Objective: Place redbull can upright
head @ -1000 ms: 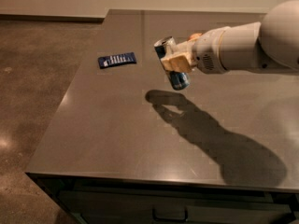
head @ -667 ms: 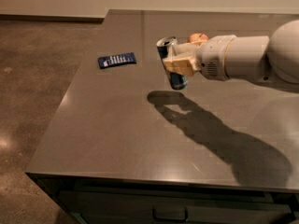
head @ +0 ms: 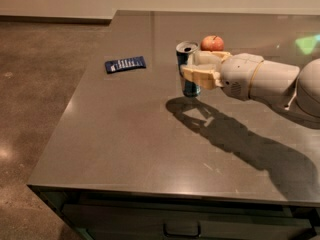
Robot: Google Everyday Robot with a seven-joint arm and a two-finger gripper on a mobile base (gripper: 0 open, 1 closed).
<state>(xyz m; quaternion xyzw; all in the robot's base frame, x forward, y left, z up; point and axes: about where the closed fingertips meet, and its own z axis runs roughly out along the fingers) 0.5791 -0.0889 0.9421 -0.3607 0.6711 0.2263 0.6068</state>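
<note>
Redbull can (head: 185, 56) stood upright, long axis vertical, opening up. My gripper (head: 190, 65) pinched its middle, hiding label there; base contact with table (head: 125, 134) unclear.

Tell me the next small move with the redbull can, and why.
Probably open the gripper and let go. The redbull can stands upright between its fingers. Its base appears to meet its shadow on the countertop, so it looks set down, though contact is hard to confirm. The apple sits behind, apart from the can.
</note>
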